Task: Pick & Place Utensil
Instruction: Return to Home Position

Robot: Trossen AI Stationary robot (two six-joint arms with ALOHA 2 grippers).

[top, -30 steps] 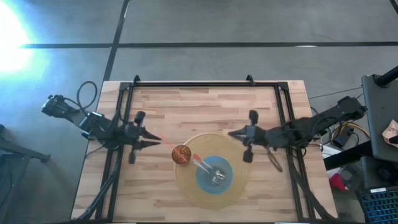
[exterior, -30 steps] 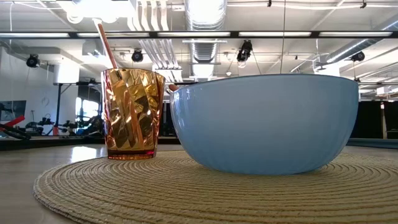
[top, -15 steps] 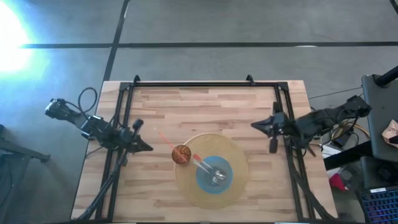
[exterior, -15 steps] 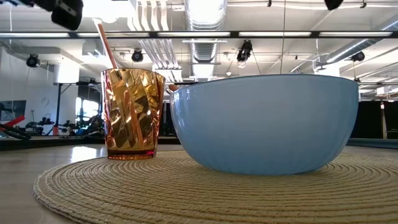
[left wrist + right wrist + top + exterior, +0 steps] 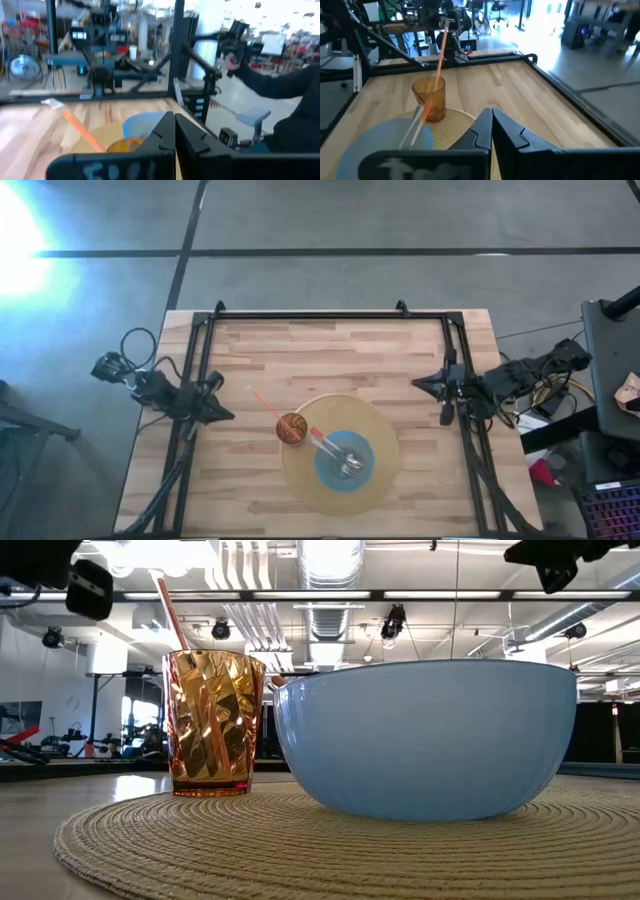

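While both arms sit pulled back at opposite sides, I see the left gripper (image 5: 225, 416) over the left edge of the pale wooden tabletop (image 5: 330, 350), clenched on nothing. In its wrist view the two dark fingers (image 5: 162, 132) are pressed flat against each other. The right gripper (image 5: 420, 383) sits over the right edge, and it is also clenched and empty, its fingers (image 5: 506, 131) meeting in a thin seam.

Between them lies a round woven straw-coloured placemat (image 5: 340, 412), closer to the edge where the low camera sits than to the far edge. On the placemat stands a wide light-blue bowl (image 5: 338, 472). An amber faceted plastic cup (image 5: 291, 427) stands upright just beside it, on the side facing the left arm and right at the rim of the placemat.

A utensil with a thin orange handle (image 5: 268, 406) stands in the cup and tilts out over its rim toward the far left corner of the tabletop. Silvery utensils (image 5: 352, 465) lie inside the bowl, one handle leaning up toward the cup. I cannot tell fork from spoon.

Neither gripper touches the cup, the bowl or the placemat; both are well apart from them.
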